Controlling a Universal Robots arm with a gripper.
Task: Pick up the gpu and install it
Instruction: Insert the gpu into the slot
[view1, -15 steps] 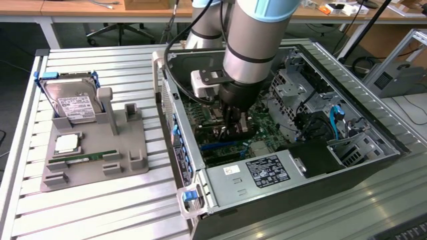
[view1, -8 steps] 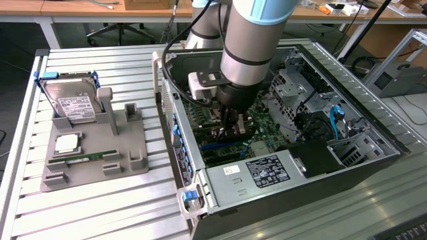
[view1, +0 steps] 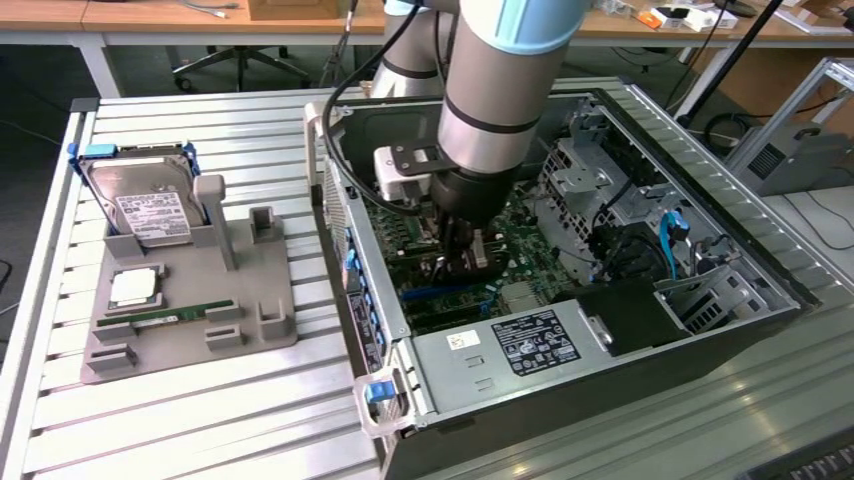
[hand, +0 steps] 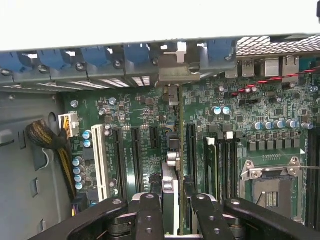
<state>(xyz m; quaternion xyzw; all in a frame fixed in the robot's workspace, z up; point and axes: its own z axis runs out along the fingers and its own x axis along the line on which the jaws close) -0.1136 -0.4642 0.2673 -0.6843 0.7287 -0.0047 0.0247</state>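
Note:
My gripper (view1: 461, 255) reaches down into the open computer case (view1: 747, 250), low over the green motherboard (view1: 400, 225). In the wrist view the gpu (hand: 169, 180) stands on edge as a thin dark card between my two black fingers (hand: 150, 215), and my gripper (hand: 170, 202) is shut on it. The card runs along the motherboard (hand: 145, 115) between black expansion slots (hand: 135, 155). Its metal bracket end (hand: 172, 70) sits at the case's rear slot row. Whether the card's lower edge is down in a slot I cannot tell.
On the exterior view's left a grey fixture (view1: 187, 320) holds a hard drive (view1: 147, 210), a processor (view1: 134, 288) and a green memory stick (view1: 167, 318). Inside the case are a drive cage (view1: 601, 170), blue cables (view1: 674, 240), a white slot (hand: 97, 160), memory slots (hand: 220, 165) and a processor socket (hand: 270, 185).

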